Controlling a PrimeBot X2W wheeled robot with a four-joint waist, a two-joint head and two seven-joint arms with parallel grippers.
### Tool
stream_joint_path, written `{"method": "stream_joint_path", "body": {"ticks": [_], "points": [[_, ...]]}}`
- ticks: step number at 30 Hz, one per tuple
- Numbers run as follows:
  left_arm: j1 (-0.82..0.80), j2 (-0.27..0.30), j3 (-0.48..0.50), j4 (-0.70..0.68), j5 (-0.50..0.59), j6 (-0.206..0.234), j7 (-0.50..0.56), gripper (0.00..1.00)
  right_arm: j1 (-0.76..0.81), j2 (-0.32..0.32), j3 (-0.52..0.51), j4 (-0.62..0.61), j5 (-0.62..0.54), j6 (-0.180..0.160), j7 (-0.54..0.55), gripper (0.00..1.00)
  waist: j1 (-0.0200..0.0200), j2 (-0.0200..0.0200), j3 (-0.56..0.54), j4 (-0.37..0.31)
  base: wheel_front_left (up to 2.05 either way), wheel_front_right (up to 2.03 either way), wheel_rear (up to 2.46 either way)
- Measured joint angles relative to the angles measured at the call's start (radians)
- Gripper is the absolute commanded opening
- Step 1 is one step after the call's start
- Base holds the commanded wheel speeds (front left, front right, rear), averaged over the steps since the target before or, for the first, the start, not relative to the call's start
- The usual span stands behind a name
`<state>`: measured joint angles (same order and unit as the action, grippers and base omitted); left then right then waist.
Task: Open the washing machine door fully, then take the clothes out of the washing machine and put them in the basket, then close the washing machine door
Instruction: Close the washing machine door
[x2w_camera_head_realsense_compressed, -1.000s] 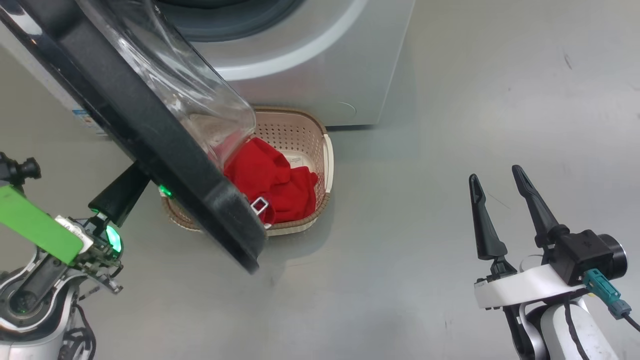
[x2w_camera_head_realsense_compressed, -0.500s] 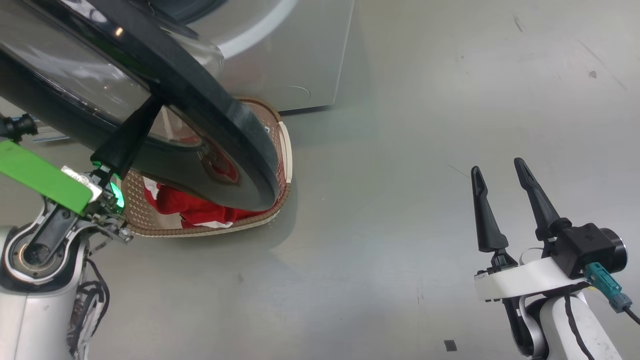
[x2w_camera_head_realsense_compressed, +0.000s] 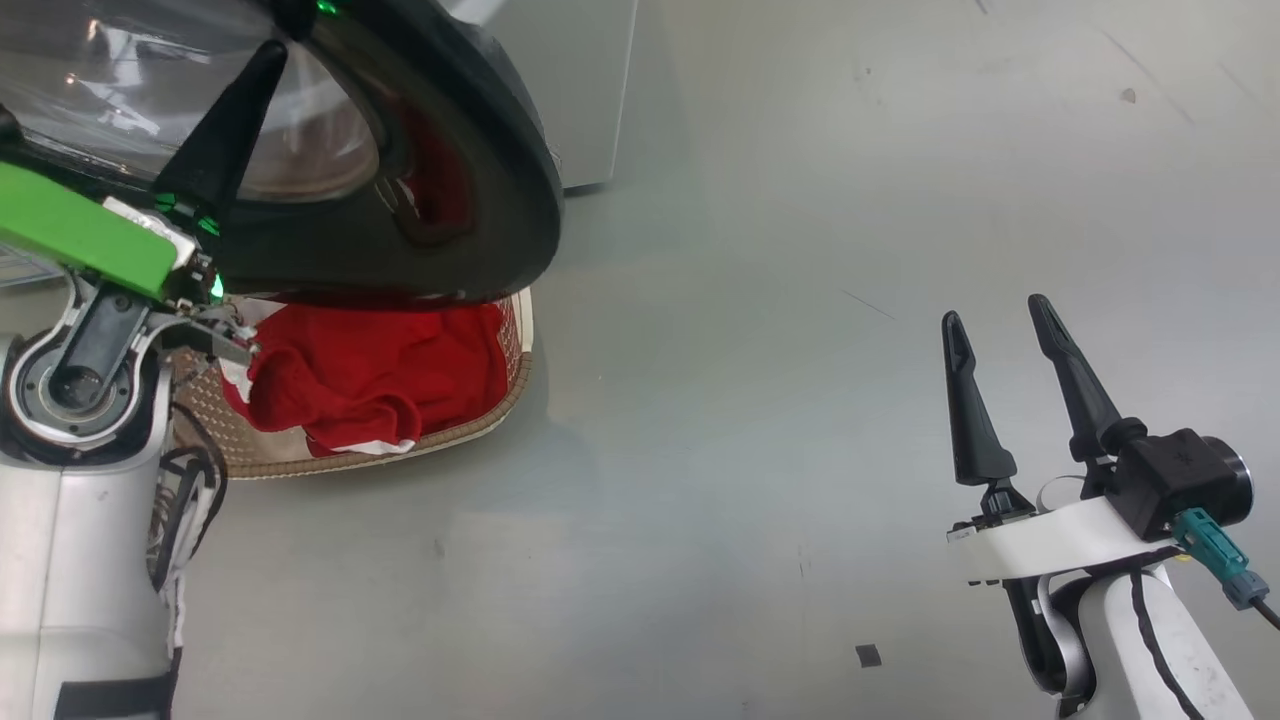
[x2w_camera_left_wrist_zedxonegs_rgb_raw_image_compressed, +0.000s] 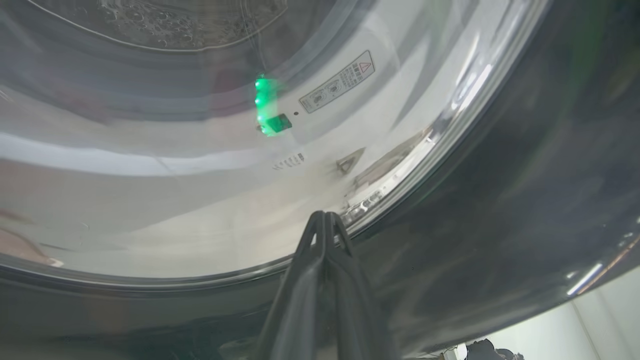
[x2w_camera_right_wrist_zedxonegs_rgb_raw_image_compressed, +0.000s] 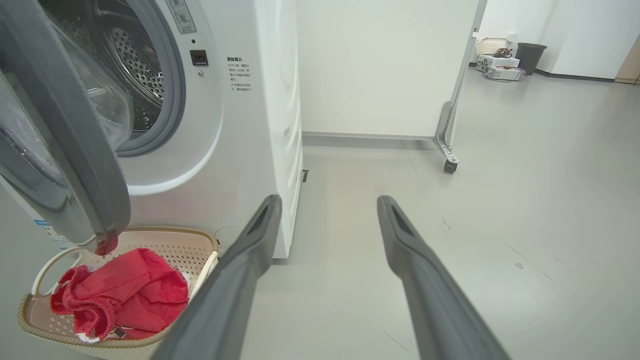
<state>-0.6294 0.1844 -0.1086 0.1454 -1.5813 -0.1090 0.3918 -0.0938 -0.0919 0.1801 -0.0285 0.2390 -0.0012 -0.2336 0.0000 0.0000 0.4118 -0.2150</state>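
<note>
The washing machine door (x2w_camera_head_realsense_compressed: 480, 180) stands partly open over the basket (x2w_camera_head_realsense_compressed: 400, 448), its glossy black outer face toward me. My left gripper (x2w_camera_head_realsense_compressed: 272, 55) is shut with nothing held, its tips resting on the door's outer face where the glass meets the black rim (x2w_camera_left_wrist_zedxonegs_rgb_raw_image_compressed: 325, 216). Red clothes (x2w_camera_head_realsense_compressed: 370, 370) lie heaped in the cream basket (x2w_camera_right_wrist_zedxonegs_rgb_raw_image_compressed: 200, 245), seen again as red clothes (x2w_camera_right_wrist_zedxonegs_rgb_raw_image_compressed: 125, 290) in the right wrist view. The white washing machine (x2w_camera_right_wrist_zedxonegs_rgb_raw_image_compressed: 240, 125) shows its steel drum (x2w_camera_right_wrist_zedxonegs_rgb_raw_image_compressed: 135, 65) behind the door (x2w_camera_right_wrist_zedxonegs_rgb_raw_image_compressed: 75, 150). My right gripper (x2w_camera_head_realsense_compressed: 993, 310) hovers open over bare floor, well right of the basket.
A white wheeled panel with a caster (x2w_camera_right_wrist_zedxonegs_rgb_raw_image_compressed: 450, 165) stands behind and right of the machine. A dark bin (x2w_camera_right_wrist_zedxonegs_rgb_raw_image_compressed: 530, 52) and boxes sit far back. Grey floor stretches to the right of the basket.
The head view has shifted. The door has swung from edge-on toward the machine, with my shut left gripper riding on its outer face. The right gripper has stayed open and shifted a little.
</note>
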Motion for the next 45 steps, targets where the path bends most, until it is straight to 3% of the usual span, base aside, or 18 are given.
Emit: {"method": "stream_joint_path", "body": {"ticks": [20,29,38,45], "points": [[-0.193,-0.034,0.038,0.191,0.074,-0.001,-0.150,0.00,-0.037,0.013,-0.016,0.024,0.015,0.004,-0.010,1.00,0.0000,0.0000,0.057,-0.082,0.00,0.00,0.00],[-0.218,-0.038,0.072,0.230,0.114,-0.004,-0.227,0.00,-0.047,0.015,-0.017,0.029,0.015,0.004,-0.011,1.00,0.0000,0.0000,0.063,-0.077,0.00,0.00,0.00],[-0.220,-0.065,0.050,0.250,0.103,-0.011,-0.227,0.00,-0.051,0.015,-0.038,0.033,0.015,0.000,-0.011,1.00,0.0000,0.0000,0.066,-0.056,0.00,0.00,0.00],[-0.142,-0.095,0.031,0.158,0.049,-0.011,-0.207,0.00,-0.051,0.014,-0.054,0.039,0.015,-0.001,-0.019,1.00,0.0000,0.0000,0.056,-0.019,0.00,0.00,0.00]]}}
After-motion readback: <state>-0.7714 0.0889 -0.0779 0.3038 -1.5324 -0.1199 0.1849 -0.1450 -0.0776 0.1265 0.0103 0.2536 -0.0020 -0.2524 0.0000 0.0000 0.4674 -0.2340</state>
